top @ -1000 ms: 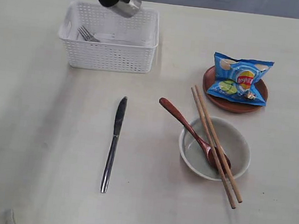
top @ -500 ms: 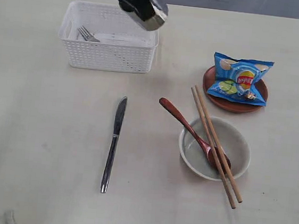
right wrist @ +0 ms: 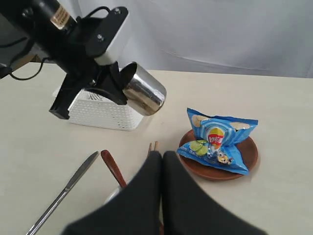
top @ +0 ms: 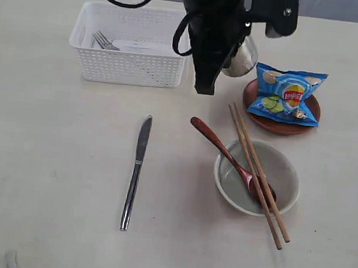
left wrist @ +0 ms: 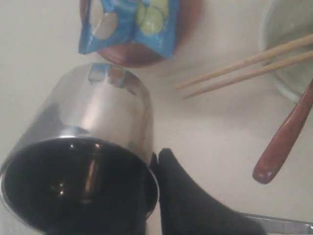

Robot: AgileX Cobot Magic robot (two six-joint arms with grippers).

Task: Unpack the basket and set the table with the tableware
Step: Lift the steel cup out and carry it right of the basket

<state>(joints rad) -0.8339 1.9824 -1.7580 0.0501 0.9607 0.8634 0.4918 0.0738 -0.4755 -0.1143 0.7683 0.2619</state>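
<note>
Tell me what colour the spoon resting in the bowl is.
Reddish-brown, like glossy stained wood. The spoon shows best in the exterior view.

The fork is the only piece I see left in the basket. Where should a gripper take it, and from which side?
Probably from straight above: the basket walls block any side approach. The fork lies low at the left end, so pinch across its narrow neck behind the tines; its handle is hard to make out.
</note>
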